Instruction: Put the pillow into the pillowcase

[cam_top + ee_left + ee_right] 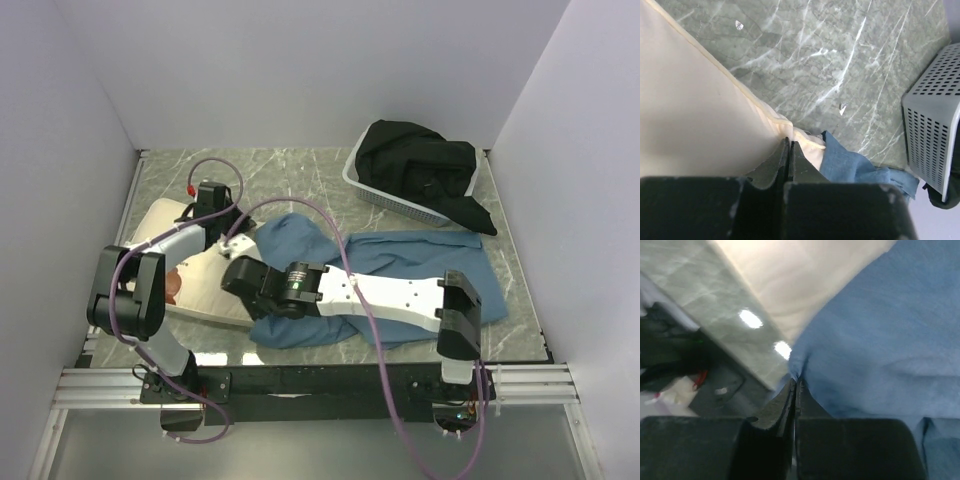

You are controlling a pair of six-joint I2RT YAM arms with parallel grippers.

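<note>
The cream-white pillow (pixel 205 285) lies at the left of the table, partly under both arms. The dusty-blue pillowcase (pixel 410 262) lies wrinkled to its right, its left end against the pillow. My left gripper (pixel 237 236) is shut on the pillow's far right corner; in the left wrist view the left gripper (pixel 788 141) pinches the piped corner of the pillow (pixel 700 115), with the pillowcase (pixel 855 167) just beside it. My right gripper (pixel 234 276) is shut on the pillowcase's edge; in the right wrist view the right gripper (pixel 796 381) holds blue pillowcase fabric (pixel 880 340) next to the pillow (pixel 800 280).
A grey perforated basket (pixel 372 194) holding a black cloth (pixel 420 170) stands at the back right; its wall shows in the left wrist view (pixel 935 130). White walls close in the marble table (pixel 300 175) on three sides.
</note>
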